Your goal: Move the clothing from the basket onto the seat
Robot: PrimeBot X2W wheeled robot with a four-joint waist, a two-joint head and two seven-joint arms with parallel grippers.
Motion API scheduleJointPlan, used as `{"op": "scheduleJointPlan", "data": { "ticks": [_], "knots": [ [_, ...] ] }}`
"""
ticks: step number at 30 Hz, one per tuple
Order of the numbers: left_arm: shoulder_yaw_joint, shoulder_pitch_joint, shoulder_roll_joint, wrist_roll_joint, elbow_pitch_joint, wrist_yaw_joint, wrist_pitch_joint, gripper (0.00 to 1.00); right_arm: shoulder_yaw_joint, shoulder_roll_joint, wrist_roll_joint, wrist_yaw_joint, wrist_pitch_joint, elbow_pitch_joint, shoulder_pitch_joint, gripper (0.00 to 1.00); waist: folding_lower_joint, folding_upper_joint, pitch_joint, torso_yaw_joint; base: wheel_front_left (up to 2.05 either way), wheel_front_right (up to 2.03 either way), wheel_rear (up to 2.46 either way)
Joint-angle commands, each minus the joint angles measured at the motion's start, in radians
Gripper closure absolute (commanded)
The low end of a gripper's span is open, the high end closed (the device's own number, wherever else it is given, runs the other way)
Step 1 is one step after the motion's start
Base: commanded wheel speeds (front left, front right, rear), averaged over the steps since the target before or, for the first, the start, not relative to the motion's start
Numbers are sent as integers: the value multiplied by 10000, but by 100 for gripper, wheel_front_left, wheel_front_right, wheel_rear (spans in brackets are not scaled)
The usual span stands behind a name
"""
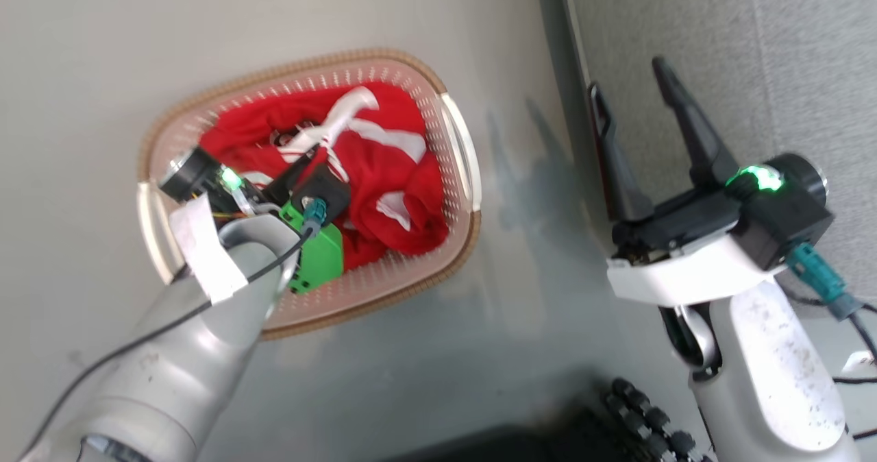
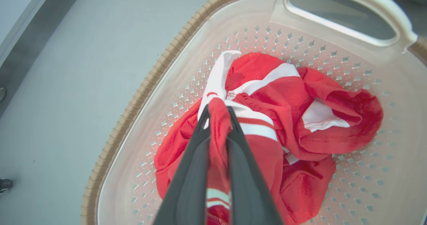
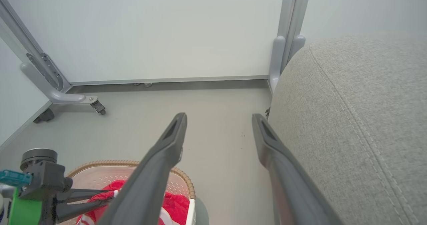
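Inside the basket, at the centre of the left wrist view, the left gripper is closed on a fold of the clothing: a strip of red cloth with white trim is pinched between its two dark fingers. I judge the step in hand to be the pick-up of a first garment; the grasp is made, the lift is not yet done. The next move calls, I think, for raising the arm until the cloth clears the brown rim, then carrying it toward the right of the head view, where the seat is. The pile is tangled, so more than one piece may rise together, or a hanging part may catch the rim.

The basket stands on the grey floor, at the centre left of the head view, near the seat but apart from it. The red clothing lies crumpled on its perforated bottom; how many pieces, I cannot tell. The right gripper is wide open and holds nothing, just beside the seat's edge. No clothing lies on the visible part of the seat.
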Motion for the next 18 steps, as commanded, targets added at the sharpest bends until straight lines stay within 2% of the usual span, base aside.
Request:
{"op": "scheduleJointPlan", "data": {
  "ticks": [1, 8, 18],
  "knots": [
    [137, 333, 30, -223, -400, 7, -66, 100, -25, -38, -77, -3, -3, 112, 297, 0, 0, 0, -1664, 612, 0, 0, 0],
    [960, 1949, 440, -1054, -2920, 319, -70, 100, 28, -38, -324, -3, -3, 661, 1242, 0, 0, 0, -3507, 952, 0, 0, 0],
    [2064, 4154, 598, -2029, -5852, 678, -71, 100, 251, -38, -336, -3, -3, 1311, 2629, 0, 0, 0, -5794, 1015, 0, 0, 0]
  ]
}}
